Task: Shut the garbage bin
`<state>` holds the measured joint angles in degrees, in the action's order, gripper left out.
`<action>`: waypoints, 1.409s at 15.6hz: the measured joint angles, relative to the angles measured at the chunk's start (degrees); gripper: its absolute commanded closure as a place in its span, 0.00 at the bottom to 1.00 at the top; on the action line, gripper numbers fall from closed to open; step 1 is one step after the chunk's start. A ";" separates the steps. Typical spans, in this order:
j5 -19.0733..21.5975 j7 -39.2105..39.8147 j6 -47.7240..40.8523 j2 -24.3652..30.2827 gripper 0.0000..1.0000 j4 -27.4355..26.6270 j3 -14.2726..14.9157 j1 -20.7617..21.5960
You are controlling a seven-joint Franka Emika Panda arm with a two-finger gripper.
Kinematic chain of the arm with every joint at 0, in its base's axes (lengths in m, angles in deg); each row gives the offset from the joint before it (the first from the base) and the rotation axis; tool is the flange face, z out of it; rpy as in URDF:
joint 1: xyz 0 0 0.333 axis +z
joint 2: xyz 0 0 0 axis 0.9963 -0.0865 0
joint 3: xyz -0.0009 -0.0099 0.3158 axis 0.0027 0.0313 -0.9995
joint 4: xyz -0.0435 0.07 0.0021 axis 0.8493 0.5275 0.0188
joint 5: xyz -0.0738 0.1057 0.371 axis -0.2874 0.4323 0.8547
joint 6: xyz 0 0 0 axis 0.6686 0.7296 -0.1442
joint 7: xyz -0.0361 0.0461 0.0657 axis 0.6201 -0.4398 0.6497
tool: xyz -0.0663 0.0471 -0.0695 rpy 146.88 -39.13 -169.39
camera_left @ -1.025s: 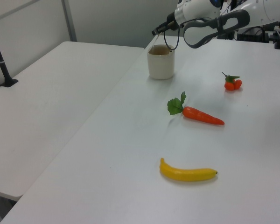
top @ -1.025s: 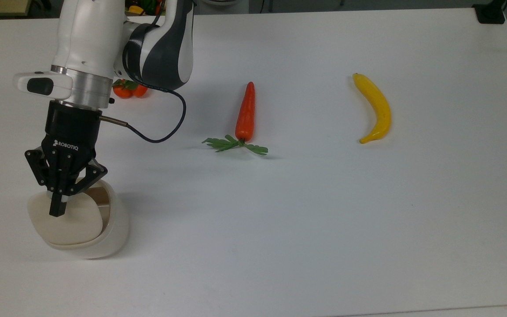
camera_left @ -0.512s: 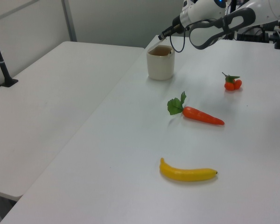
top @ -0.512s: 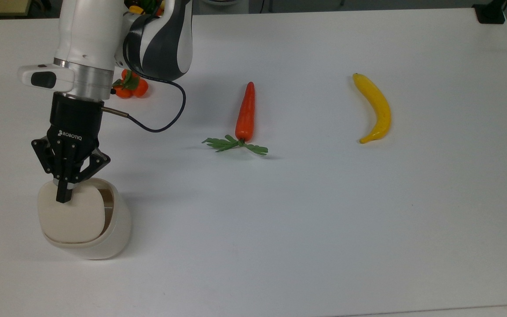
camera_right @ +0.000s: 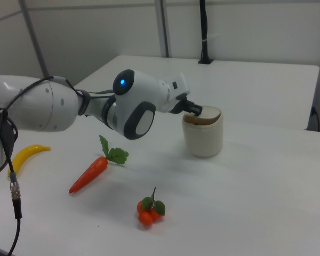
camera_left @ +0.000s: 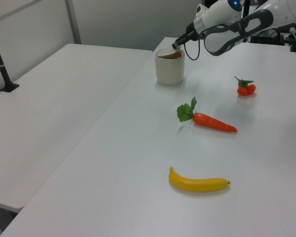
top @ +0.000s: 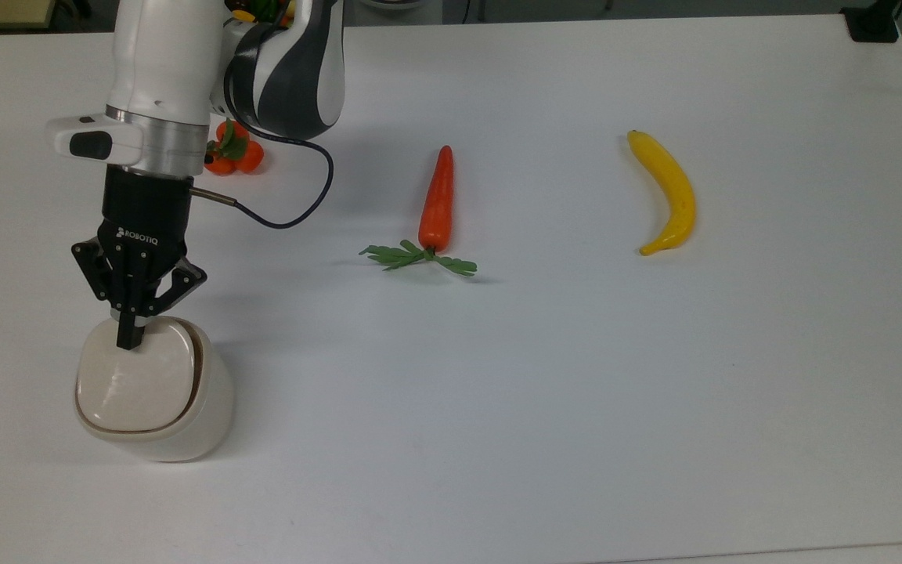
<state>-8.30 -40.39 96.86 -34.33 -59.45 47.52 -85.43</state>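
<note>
**Lid pressed down, bin nearly shut**

You see the garbage bin [top: 155,392] at about 8 o'clock on the bench [top: 576,392] in the top view. The gripper [top: 131,338] has its fingers pressed together, holding nothing, and the tip touches the lid [top: 134,384] at its 12 o'clock edge. I judge it is kept closed to push like one stiff finger. The lid lies almost flat. The carrot [top: 437,200] and banana [top: 670,192] lie well apart, toward 3 o'clock.

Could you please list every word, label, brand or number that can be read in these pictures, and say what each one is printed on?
"ROBOTIQ", in white letters with a small logo mark before it, on the black body of the gripper in the top view.
No readable text on the garbage bin, carrot, banana or table.
</note>
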 measured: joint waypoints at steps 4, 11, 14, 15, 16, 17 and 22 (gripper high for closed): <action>-0.01 1.12 0.00 0.25 1.00 -2.24 -0.01 -0.01; -0.01 2.28 0.01 0.55 1.00 -2.89 -0.01 -0.02; -0.01 2.85 0.01 0.56 1.00 -2.90 -0.01 -0.02; -0.01 2.91 0.01 0.60 1.00 -2.90 -0.02 -0.02; -0.01 2.93 0.01 0.67 1.00 -2.89 -0.02 -0.02; -0.01 2.93 0.01 0.76 1.00 -2.91 -0.02 -0.02; -0.01 2.93 -0.21 3.49 1.00 -2.86 -0.15 -0.01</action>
<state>-8.31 -37.46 96.66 -30.85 -62.32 47.38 -85.44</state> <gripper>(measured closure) 0.996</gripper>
